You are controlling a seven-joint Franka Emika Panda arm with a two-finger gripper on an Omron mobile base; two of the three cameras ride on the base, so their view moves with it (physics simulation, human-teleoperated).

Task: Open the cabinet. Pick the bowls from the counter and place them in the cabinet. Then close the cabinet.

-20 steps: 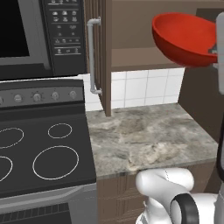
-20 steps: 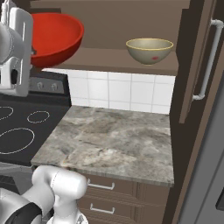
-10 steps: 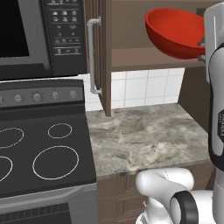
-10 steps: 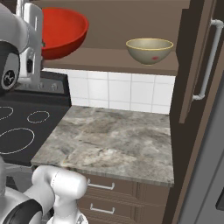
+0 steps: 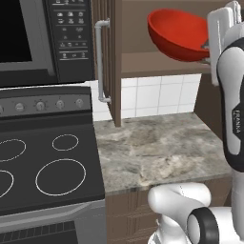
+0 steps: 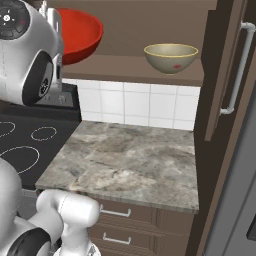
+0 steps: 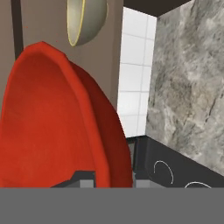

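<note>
The claw point(image 7: 113, 178) pinches the rim of the red bowl point(image 5: 178, 35), held tilted at the upper right of the left base view, above the cabinet point(image 5: 108, 57) shelf. The beige bowl point(image 6: 171, 57) sits on that shelf, above the surface point(image 6: 130, 162).

My two base cameras look forward and down from behind me, left and right, sharing the counter point(image 5: 157, 147) and cabinet point(image 6: 150, 65). My hand camera sits rolled, close against the red bowl point(image 7: 57, 127).

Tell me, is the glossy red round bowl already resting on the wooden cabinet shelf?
No. The glossy red round bowl hangs tilted above the wooden shelf, its rim clamped in the gripper.
</note>
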